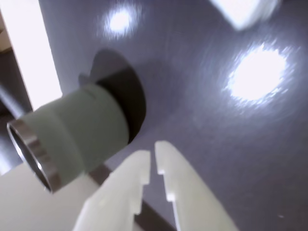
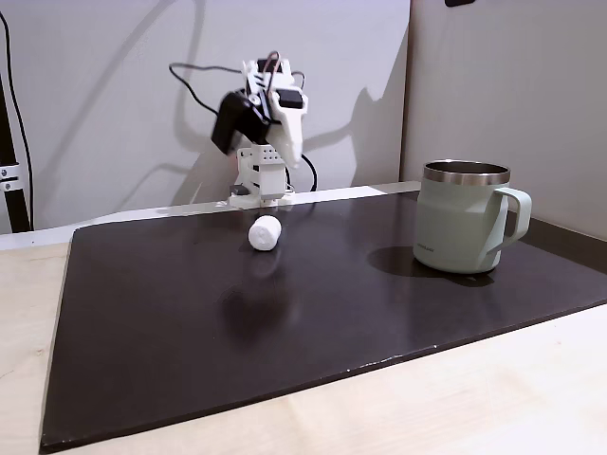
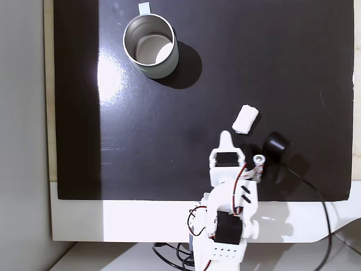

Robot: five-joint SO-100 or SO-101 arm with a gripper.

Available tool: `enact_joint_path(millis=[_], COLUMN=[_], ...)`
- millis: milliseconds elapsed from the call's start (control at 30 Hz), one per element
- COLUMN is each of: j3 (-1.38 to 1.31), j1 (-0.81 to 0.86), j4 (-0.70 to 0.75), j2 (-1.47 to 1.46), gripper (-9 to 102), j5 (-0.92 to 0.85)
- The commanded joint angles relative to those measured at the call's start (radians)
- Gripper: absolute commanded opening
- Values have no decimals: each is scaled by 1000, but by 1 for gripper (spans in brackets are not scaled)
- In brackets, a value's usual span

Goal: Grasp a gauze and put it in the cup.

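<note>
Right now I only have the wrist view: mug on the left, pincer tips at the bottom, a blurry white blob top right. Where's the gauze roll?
Observer: In the top-down fixed view, the gauze roll lies on the dark mat. It is just ahead and to the right of the pincer and does not touch it.
Operator: Standing or lying?
Observer: On its side, in both fixed views.
Operator: Which way does the mug handle face?
Observer: The mug stands upright, and its handle points away from the arm, toward the mat's far edge.
</note>
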Motion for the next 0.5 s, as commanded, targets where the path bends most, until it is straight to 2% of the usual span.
enact_joint_path(millis=[0,167,367,467], j3=[-192,-373,-583,-710], j1=[63,87,160,178], j4=[49,115,189,287], j2=[-121,-282,-555,-715], gripper=[0,4,17,24], j5=[-107,-295,-565,-689])
